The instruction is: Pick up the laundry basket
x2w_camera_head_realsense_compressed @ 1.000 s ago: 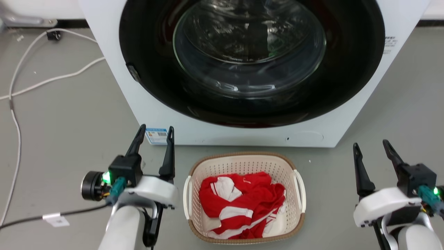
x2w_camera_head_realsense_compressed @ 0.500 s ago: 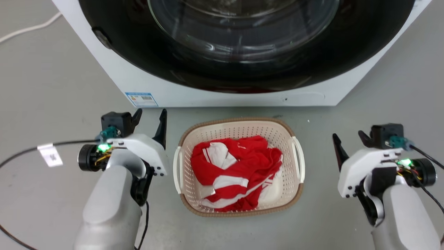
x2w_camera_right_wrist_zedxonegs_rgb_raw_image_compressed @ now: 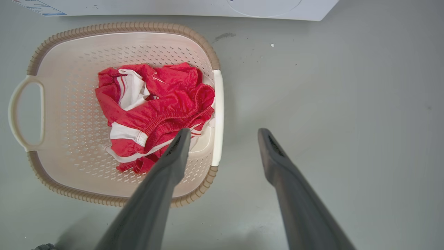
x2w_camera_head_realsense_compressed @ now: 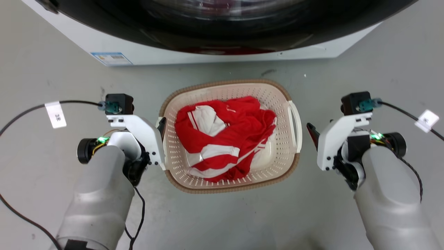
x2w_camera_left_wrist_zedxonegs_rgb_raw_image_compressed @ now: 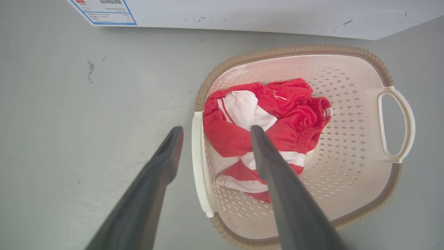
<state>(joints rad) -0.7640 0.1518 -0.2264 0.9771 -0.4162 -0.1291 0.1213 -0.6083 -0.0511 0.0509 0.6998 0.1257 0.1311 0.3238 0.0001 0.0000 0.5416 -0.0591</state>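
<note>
Progress, as I judge it, is at the reach-in stage: nothing is gripped yet and the lift is all to come. The laundry basket point(x2w_camera_head_realsense_compressed: 227, 83) sits flat on the grey floor point(x2w_camera_head_realsense_compressed: 52, 62), just in front of the washing machine point(x2w_camera_head_realsense_compressed: 166, 57) and between my two arms, with a heap of red and white clothes point(x2w_camera_head_realsense_compressed: 222, 139) lying inside it. My left pincer point(x2w_camera_left_wrist_zedxonegs_rgb_raw_image_compressed: 215, 131) is spread wide, and from its wrist camera the two fingers straddle the basket's left handle point(x2w_camera_left_wrist_zedxonegs_rgb_raw_image_compressed: 198, 163): one finger is over the bare floor outside, the other over the clothes inside, with the white bar between them. From the head camera that pincer is right against the rim, though I cannot tell whether any finger touches the plastic or how far above the handle the tips are. My right pincer point(x2w_camera_right_wrist_zedxonegs_rgb_raw_image_compressed: 224, 133) is likewise spread and holds nothing. Its wrist camera puts the right handle point(x2w_camera_right_wrist_zedxonegs_rgb_raw_image_compressed: 218, 118) between the fingers, one tip over the basket's inner edge and one over the floor. From the head camera, though, it looks a little apart from that side, with a strip of floor between its dark finger and the handle, so I reckon it is less well set than the left. What is left: bring both pincers down onto their handles, clench on each, and raise the two sides together so the basket comes up level and the clothes do not spill.
</note>
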